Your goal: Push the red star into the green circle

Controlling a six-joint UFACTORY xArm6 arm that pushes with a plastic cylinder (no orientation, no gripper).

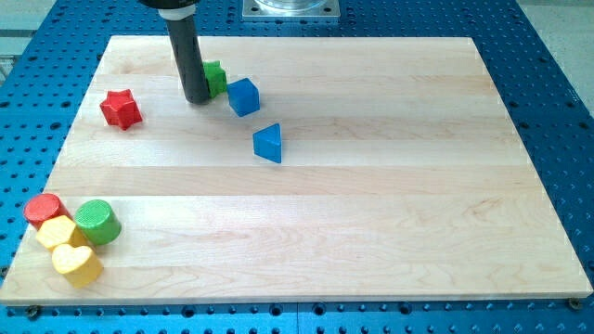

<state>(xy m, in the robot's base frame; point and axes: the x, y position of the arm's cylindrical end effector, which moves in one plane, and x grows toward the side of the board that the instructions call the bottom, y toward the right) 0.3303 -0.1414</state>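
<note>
The red star (121, 109) lies near the board's upper left. The green circle (97, 222) stands far below it at the lower left, in a cluster of blocks. My tip (197, 98) rests on the board to the right of the red star, with a gap between them. It sits right against a green block (215, 78), whose shape the rod partly hides.
A blue cube (243, 96) lies just right of the green block and a blue triangle (268, 144) below it. A red cylinder (43, 210), a yellow block (58, 232) and a yellow heart (77, 264) crowd the green circle. The wooden board (371, 232) ends near them.
</note>
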